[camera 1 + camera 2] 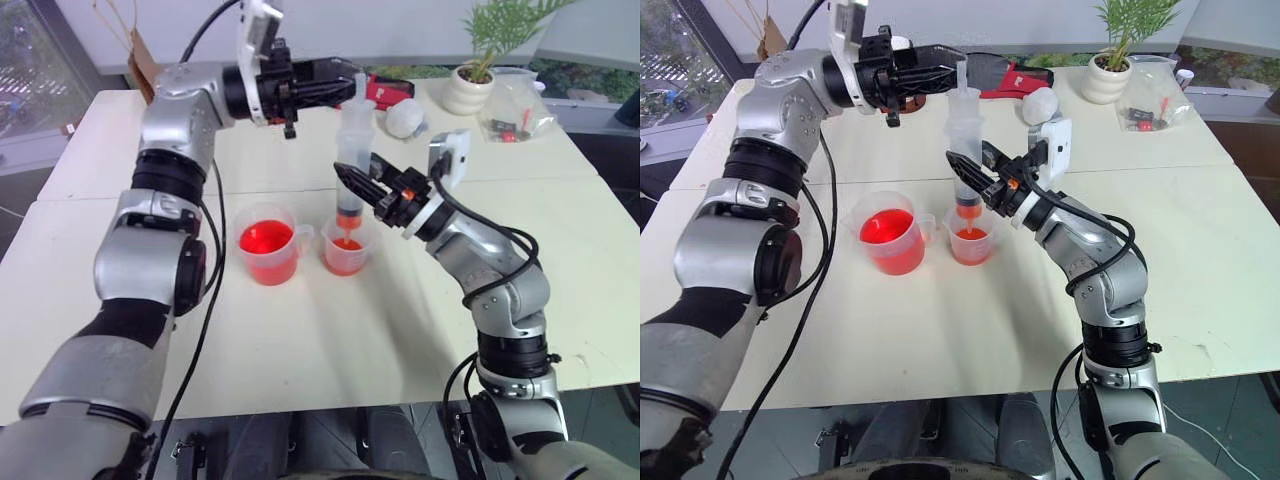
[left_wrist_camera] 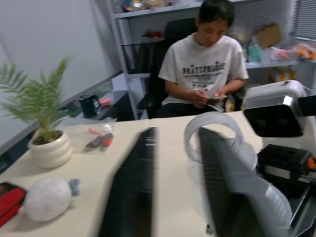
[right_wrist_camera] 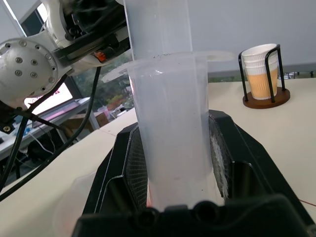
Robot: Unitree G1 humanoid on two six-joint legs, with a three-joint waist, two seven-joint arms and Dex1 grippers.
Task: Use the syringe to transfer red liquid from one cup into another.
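Right pincer (image 1: pixel 352 182) around syringe (image 1: pixel 352 160) barrel

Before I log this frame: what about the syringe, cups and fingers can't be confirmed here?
- Exact syringe fill level: a little red-orange liquid shows below the right gripper in the eye views, too small to measure; the right wrist view shows a cloudy barrel wall.
- Nozzle tip depth in the smaller cup: too small to tell whether it touches the red liquid.
- Left gripper hold on the plunger: in the left wrist view the fingers are blurred, and the plunger top behind them is hazy.
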